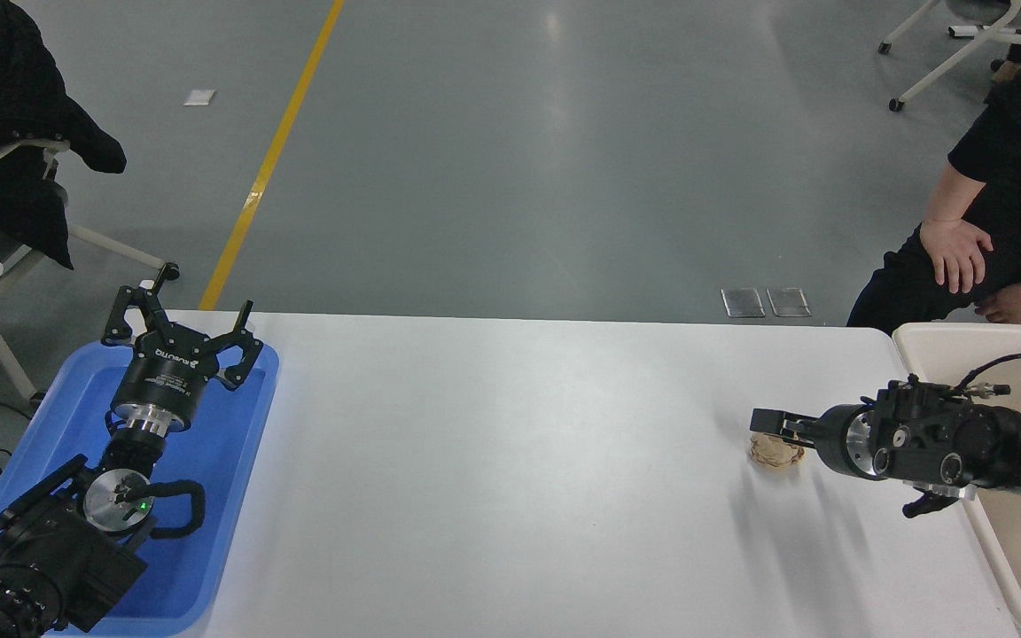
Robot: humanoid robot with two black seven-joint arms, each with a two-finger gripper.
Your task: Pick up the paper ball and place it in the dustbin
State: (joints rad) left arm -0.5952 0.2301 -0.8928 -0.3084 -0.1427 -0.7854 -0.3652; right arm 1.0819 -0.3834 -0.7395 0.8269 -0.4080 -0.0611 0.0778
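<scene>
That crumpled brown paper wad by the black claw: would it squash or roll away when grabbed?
The paper ball looks like loosely crumpled paper with deep wrinkles, so it would probably give and squash a little when squeezed. It is likely very light, so a sideways nudge from the right gripper might scoot it across the smooth white table. Its lumpy shape probably keeps it from rolling far.

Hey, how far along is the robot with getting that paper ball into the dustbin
Nothing is finished: the paper ball lies on the white table, outside the dustbin at the right edge. In hand: the right gripper is low over the ball, partly covering it; a grasp cannot be confirmed. The left gripper is parked open over the blue tray. Left: grasp, lift, carry right, drop.
</scene>
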